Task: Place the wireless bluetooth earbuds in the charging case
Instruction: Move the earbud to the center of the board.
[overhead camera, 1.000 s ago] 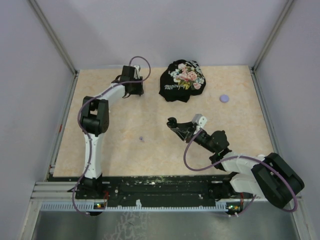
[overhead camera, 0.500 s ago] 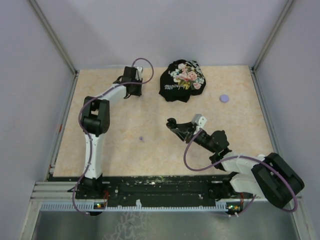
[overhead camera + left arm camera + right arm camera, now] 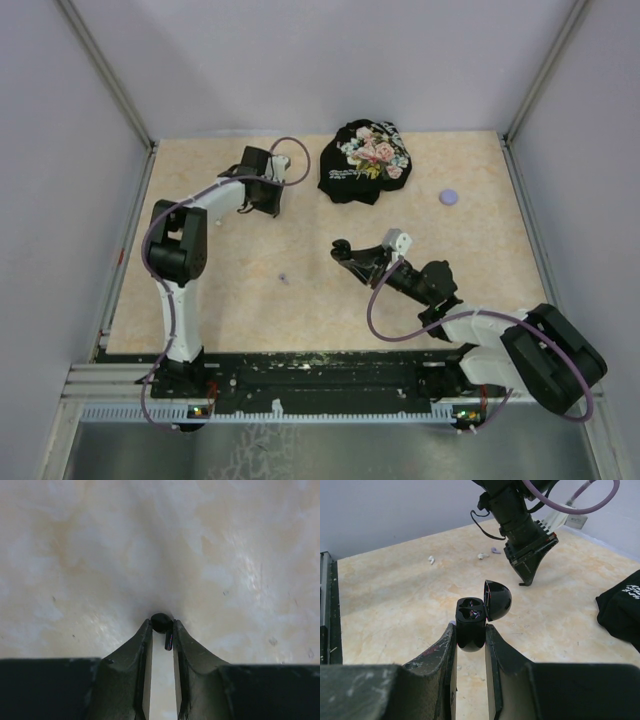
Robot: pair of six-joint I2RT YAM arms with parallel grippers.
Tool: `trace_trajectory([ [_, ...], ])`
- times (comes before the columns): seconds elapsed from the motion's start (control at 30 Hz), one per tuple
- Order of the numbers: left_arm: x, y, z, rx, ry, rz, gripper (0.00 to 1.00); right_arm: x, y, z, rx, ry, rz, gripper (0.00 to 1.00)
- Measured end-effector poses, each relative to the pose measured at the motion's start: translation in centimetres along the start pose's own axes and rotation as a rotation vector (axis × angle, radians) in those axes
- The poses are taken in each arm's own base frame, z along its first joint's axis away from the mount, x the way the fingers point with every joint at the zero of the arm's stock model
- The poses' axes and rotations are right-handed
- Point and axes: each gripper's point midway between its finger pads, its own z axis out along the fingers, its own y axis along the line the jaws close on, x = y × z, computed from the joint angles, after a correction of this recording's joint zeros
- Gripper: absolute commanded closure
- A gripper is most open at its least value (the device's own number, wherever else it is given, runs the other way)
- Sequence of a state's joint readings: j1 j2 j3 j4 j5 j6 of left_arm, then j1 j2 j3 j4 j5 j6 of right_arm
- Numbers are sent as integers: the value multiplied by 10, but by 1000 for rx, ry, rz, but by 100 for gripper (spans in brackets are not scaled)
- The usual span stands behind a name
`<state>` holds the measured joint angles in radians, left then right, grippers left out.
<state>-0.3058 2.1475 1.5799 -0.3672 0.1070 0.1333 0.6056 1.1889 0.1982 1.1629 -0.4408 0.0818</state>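
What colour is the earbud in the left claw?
Black. The earbud in the left claw shows best in the left wrist view.

The table top (image 3: 300, 310) looks like smooth pale stone with swirly marks, and it shines a little. The charging case (image 3: 471, 630) is black plastic, very shiny (light glints on its open lid). The black earbud (image 3: 160, 622) is shiny and smooth too. The fingers (image 3: 436, 662) of the right gripper (image 3: 470, 630) are dull, dark and scratched. The black cloth (image 3: 340, 185) looks soft and dull, with printed flowers.
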Motion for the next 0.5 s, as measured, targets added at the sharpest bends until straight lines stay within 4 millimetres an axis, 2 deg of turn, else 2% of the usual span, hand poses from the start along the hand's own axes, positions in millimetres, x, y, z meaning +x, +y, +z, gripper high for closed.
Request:
trace_trajectory([
  [0.33, 54, -51, -35, 114, 110, 79, 69, -4, 5, 0, -21, -9, 12, 100],
  [0.5, 66, -64, -42, 121, 137, 94, 62, -7, 6, -1, -28, -18, 10, 100],
])
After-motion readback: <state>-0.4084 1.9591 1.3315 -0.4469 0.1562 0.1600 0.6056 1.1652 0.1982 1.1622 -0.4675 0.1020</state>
